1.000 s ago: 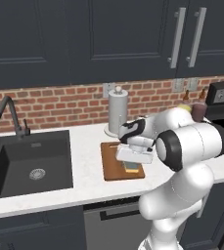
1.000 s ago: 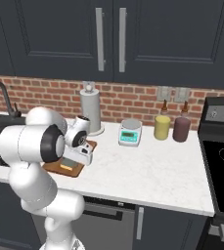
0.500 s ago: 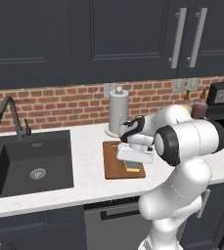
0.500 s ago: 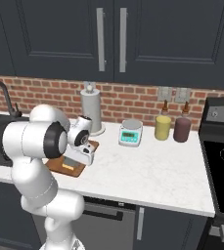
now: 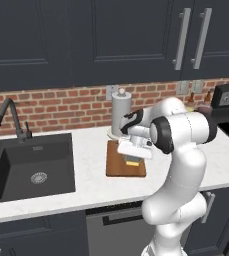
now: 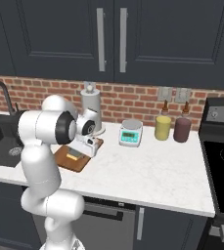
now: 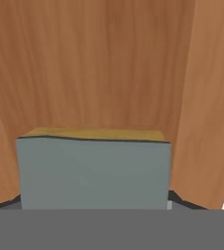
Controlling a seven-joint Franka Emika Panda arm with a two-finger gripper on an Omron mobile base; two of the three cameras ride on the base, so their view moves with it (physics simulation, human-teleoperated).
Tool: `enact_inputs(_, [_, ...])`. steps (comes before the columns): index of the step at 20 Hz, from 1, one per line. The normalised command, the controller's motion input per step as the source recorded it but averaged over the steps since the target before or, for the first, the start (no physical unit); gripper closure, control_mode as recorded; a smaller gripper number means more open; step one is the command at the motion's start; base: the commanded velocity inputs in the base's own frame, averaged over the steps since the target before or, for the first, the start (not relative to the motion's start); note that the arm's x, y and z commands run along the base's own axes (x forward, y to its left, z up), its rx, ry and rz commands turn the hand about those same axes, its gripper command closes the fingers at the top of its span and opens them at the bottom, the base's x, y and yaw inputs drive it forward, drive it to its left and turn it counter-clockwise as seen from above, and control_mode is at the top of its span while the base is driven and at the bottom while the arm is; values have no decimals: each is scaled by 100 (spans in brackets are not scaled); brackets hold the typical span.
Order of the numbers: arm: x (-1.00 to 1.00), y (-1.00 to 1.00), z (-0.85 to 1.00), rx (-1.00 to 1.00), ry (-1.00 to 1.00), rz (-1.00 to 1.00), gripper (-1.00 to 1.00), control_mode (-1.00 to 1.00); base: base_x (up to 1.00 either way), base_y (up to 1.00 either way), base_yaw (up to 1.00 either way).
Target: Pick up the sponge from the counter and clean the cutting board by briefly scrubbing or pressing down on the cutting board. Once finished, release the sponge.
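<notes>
- Our end effector [image 7: 95, 199] grips the sponge [image 7: 95, 173] by its sides; let's keep that hold snug, not crushing.
- The sponge sits over the cutting board [image 5: 115, 164], yellow side down; we should press lightly and scrub in short, level strokes.
- Let's stay inside the board's edges, off the surface [image 5: 91, 170].

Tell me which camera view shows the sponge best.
The hand view: there the sponge is large, its grey top and a strip of yellow edge both plain, against the brown cutting board. The left base view shows it small under the gripper, mostly a yellow edge with some grey above; the right base view, a small yellow strip beside the gripper.
</notes>
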Motion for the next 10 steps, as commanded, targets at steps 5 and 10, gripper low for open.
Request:
enact_inputs(5, [69,-7,-22,-5,0,-8,100,-100,0,0,0])
enact_inputs(10, [69,-7,-26,-7,0,-8,100,-100,0,0,0])
